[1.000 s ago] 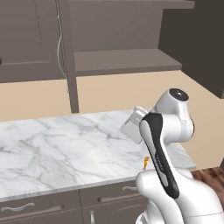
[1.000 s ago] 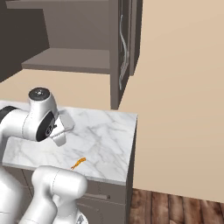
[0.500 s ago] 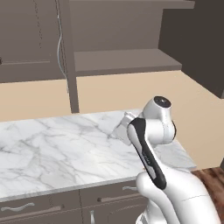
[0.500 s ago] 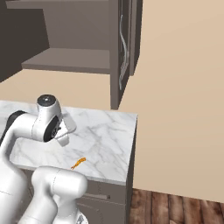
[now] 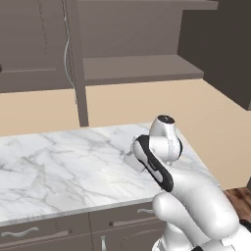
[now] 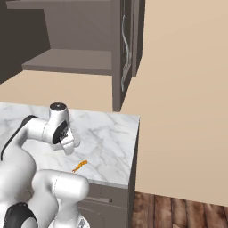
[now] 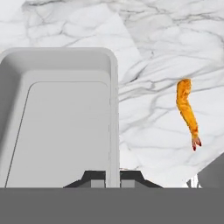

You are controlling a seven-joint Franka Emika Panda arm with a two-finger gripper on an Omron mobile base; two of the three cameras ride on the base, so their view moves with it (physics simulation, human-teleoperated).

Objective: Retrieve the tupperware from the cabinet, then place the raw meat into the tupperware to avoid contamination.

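Observation:
The tupperware [image 7: 61, 118] is a translucent whitish-grey shallow box. My gripper [image 7: 113, 177] is shut on its right wall, one fingertip inside and one outside. It hangs low over the marble counter [image 7: 157, 35]. From the right base view the tupperware [image 6: 72, 145] shows just under my hand, and in the left base view a corner of the tupperware [image 5: 133, 160] peeks out left of my arm. The raw meat [image 7: 186, 111], a thin orange-brown strip, lies on the counter to the right of the box; the raw meat [image 6: 80, 166] lies near the counter's front edge. The cabinet [image 5: 142, 68] stands open above.
The cabinet's open door [image 6: 126, 49] with its vertical bar handle juts out over the counter's right end. The counter's right edge [image 6: 135, 147] drops to the wooden floor. Drawers with horizontal handles [image 5: 19, 231] run under the counter.
My arm has swung down and to the left, carrying the tupperware lower toward the counter. The raw meat has stayed where it was.

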